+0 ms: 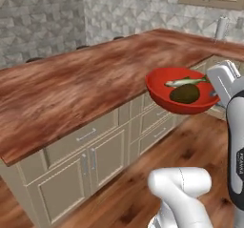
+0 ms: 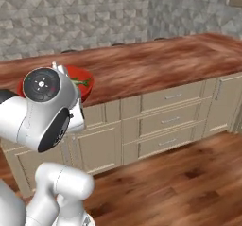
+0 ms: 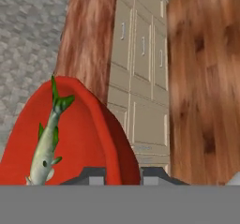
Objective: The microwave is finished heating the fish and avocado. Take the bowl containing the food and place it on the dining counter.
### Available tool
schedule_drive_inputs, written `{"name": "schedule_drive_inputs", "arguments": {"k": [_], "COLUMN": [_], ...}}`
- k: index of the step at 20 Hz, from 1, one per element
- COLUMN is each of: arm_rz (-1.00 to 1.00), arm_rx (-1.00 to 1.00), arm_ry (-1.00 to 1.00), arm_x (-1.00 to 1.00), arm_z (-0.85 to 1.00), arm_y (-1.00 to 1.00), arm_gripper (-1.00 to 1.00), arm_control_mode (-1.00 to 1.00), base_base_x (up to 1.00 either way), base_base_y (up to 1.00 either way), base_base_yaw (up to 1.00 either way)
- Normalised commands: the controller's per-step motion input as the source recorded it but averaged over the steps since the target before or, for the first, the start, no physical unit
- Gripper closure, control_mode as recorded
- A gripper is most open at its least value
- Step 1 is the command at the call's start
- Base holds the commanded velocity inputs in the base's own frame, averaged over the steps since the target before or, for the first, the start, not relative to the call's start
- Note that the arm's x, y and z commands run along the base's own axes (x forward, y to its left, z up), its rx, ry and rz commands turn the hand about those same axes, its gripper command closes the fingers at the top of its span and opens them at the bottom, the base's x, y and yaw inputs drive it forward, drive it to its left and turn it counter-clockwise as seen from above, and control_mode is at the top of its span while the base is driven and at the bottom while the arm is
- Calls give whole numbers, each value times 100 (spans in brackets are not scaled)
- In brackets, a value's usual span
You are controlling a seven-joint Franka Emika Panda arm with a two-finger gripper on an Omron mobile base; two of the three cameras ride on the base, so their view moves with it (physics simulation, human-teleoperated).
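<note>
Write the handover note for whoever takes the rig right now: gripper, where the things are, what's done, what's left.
Gripper: shut on the bowl at its rim, carrying it in the air.
Fish and avocado lie inside the bowl.
Bowl hangs beside the dining counter's front edge, over the floor, not yet above the top.
Done: bowl with food is out and brought to the counter.
Left: move it over the countertop, set it down, release.

bowl (image 1: 167, 94) held up in air just off front edge of dining counter (image 1: 71, 93), out past drawers (image 1: 86, 136), floor below; fish (image 1: 185, 81) and avocado (image 1: 185, 94) carried inside bowl, fish lying behind avocado, touching; gripper (image 3: 123, 177) clamped on bowl rim at right side; tiled wall seen behind counter
</note>
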Motion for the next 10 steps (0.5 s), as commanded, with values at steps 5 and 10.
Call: {"name": "schedule_drive_inputs", "arguments": {"k": [5, 10], "arm_rz": [0, 0], "arm_rx": [0, 0], "arm_ry": [0, 0], "arm_x": [0, 0], "arm_z": [0, 0], "arm_y": [0, 0], "arm_gripper": [100, 100], "arm_control_mode": [100, 100], "base_base_x": [100, 100], "base_base_y": [-25, -61], "base_base_yaw": [23, 30]}}
